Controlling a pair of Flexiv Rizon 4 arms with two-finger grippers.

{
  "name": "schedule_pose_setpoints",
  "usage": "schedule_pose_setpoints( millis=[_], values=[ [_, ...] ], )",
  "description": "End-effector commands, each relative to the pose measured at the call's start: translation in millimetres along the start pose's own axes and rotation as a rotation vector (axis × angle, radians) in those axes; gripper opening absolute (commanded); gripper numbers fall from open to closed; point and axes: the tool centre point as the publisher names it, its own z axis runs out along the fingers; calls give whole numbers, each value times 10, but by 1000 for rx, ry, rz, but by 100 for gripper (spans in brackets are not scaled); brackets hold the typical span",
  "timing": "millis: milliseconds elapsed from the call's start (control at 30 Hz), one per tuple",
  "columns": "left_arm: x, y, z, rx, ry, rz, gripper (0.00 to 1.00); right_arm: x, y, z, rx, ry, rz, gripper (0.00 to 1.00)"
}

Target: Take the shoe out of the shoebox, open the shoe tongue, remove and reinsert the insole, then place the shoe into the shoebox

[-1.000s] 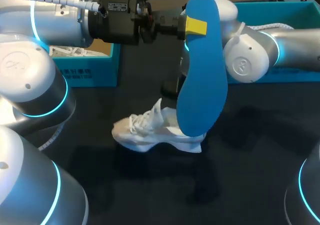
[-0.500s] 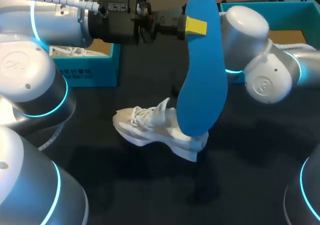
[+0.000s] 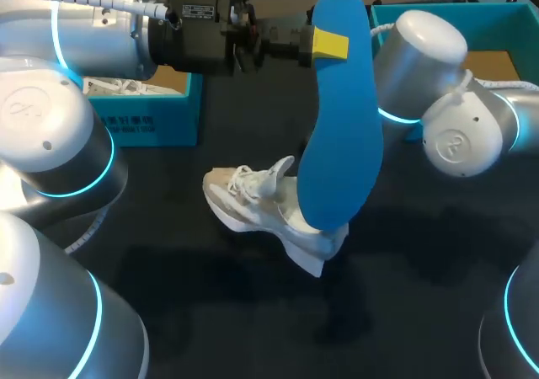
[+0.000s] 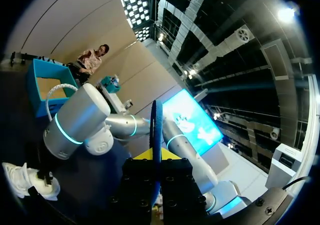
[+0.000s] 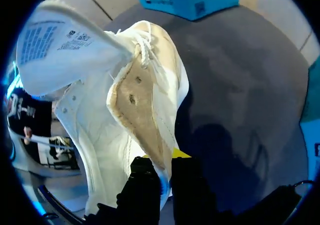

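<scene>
Within our left end effector (image 3: 325, 45), pinched blue insole (image 3: 341, 135) hanging upright, below it our right end effector (image 5: 162, 169) clamped on tilted white shoe (image 5: 102, 110).

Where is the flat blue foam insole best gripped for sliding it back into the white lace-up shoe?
Probably at the narrow heel end, pinched across its flat faces from the side, as the left gripper does. The blue foam insole hangs upright, leaving the wide forefoot free to enter the white shoe below.
</scene>
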Motion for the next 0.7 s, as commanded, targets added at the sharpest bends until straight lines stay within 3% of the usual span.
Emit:
schedule_pose_setpoints(
  millis=[33, 400, 500, 700],
  values=[
    [1, 12, 5, 1, -2, -1, 0, 62, -80, 53, -57, -22, 321, 0],
    [1, 12, 5, 1, -2, -1, 0, 277, -257, 27, -134, -93, 774, 0],
    [1, 12, 5, 1, -2, -1, 0, 357, -282, -15, -89, -117, 891, 0],
    [1, 12, 5, 1, -2, -1, 0, 399, -289, -32, -72, -131, 919, 0]
  ],
)
